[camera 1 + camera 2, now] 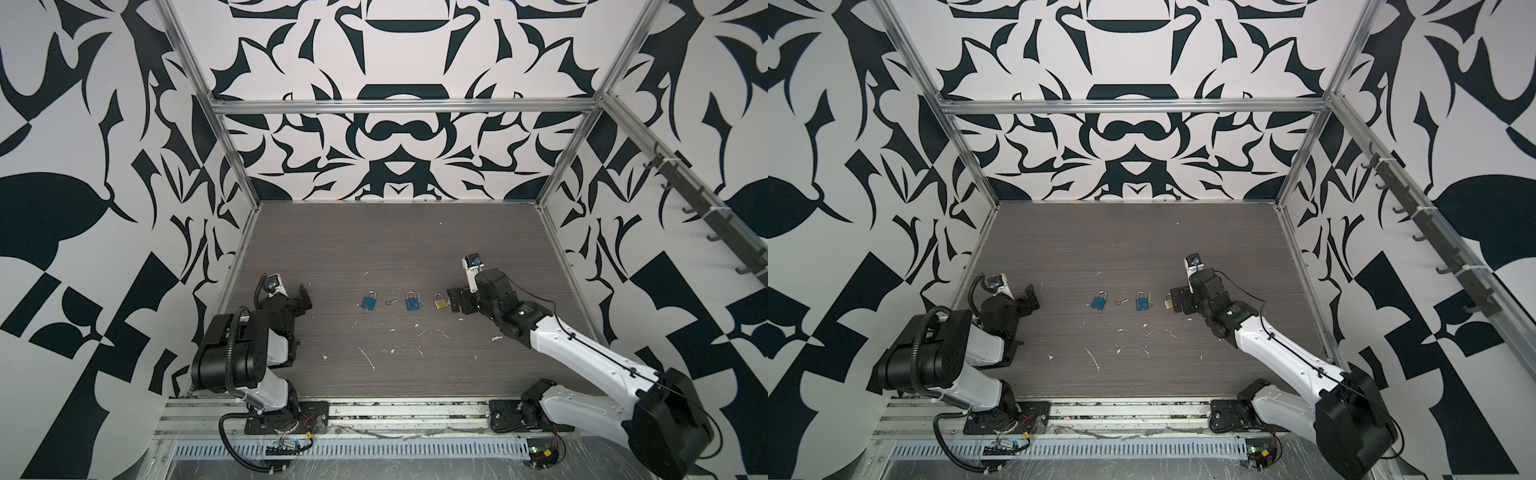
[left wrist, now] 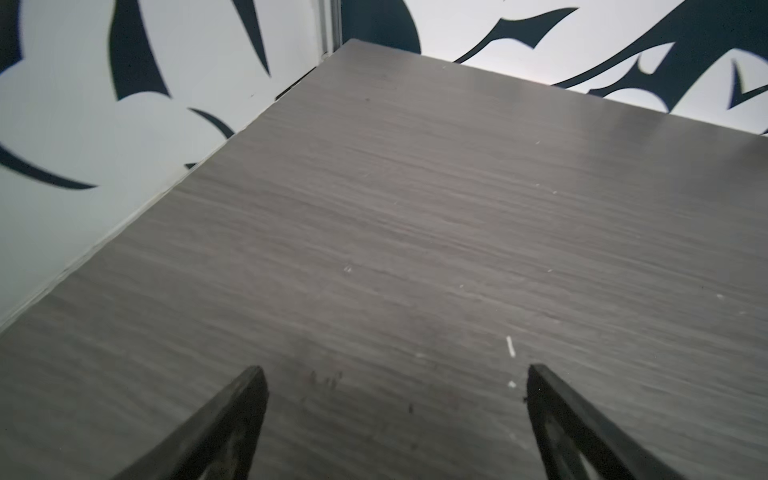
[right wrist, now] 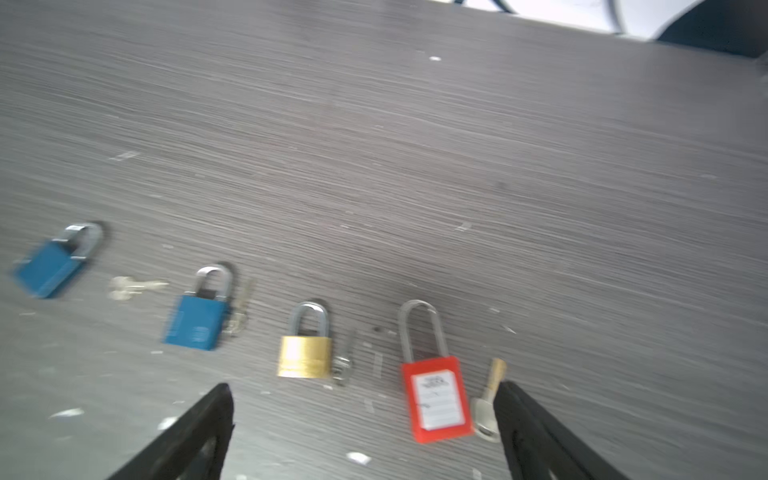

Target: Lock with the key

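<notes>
Four locks are laid flat in a row across the desk [image 1: 395, 241], keys beside them. In the right wrist view, which is blurred, the row is seen as a blue lock [image 3: 50, 266], a loose key [image 3: 137, 286], a second blue lock [image 3: 199, 316] with a second key [image 3: 241, 307] touching it, a brass lock [image 3: 305, 353] with a small key [image 3: 345, 361] just beside it, and a red lock [image 3: 436, 395] with a brass-tipped key [image 3: 490, 399]. The right jaws are spread wide and nothing is held. The red lock is framed between them, and the brass-tipped key lies just beside one finger [image 3: 536, 436], contact not being clear. In both top views the red lock is hidden beneath the right arm [image 1: 582, 345]. The left jaws are opened wide and empty over bare desk near the left wall [image 1: 104, 208], well apart from the locks, at the end of the folded left arm [image 1: 232, 353].
</notes>
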